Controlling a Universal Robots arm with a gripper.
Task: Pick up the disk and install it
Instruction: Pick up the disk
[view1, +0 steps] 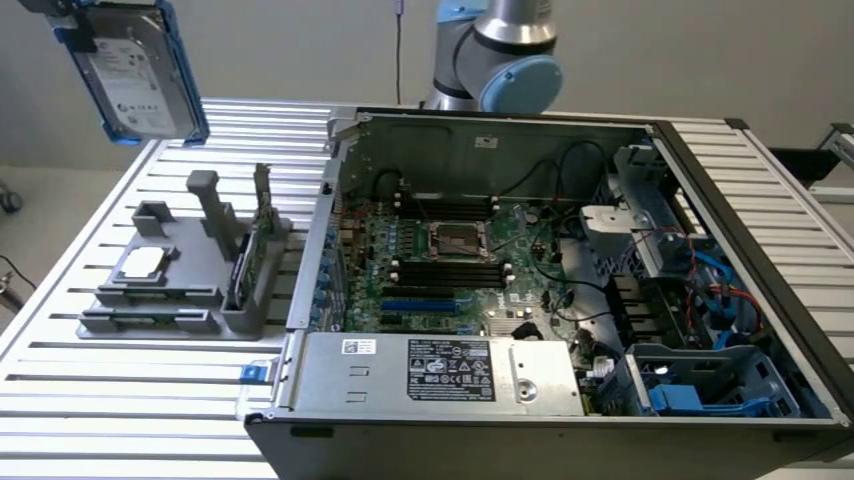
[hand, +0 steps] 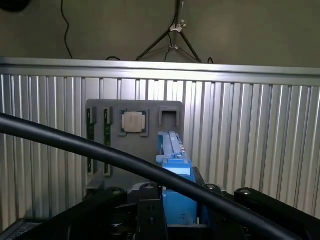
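Hanging above the ribbed metal surface (view1: 80, 400) at the exterior view's upper left, the disk (view1: 134, 75) is tilted, silver-grey, with its white printed label toward the camera and a blue rail down each long side. The gripper (view1: 74, 25) clamps its upper end, though the frame edge cuts most of the gripper off. Beneath it a grey holder (view1: 174, 300) carries a small square processor chip (view1: 140, 262) in one pocket and memory sticks (view1: 262, 215) standing on edge in slots. To the exterior view's right of the holder, the open computer case (view1: 747, 200) contains a motherboard (view1: 454, 270), a grey power-supply box (view1: 441, 370) along its near side and a blue drive cage (view1: 707, 385) in the near corner, with cables tangled around it. The arm's blue-capped joint (view1: 518, 72) rises behind the case. In the wrist view the disk (hand: 175, 160) appears edge-on, mostly blue rail with a pale strip on top, pinched between the gripper's black jaws. A thick black cable (hand: 75, 145) sweeps across in front and hides part of its lower end. Beyond lie the holder (hand: 150, 155), the chip (hand: 134, 121) and the ribbed surface (hand: 250, 150); a tripod (hand: 172, 40) stands dimly at the back.
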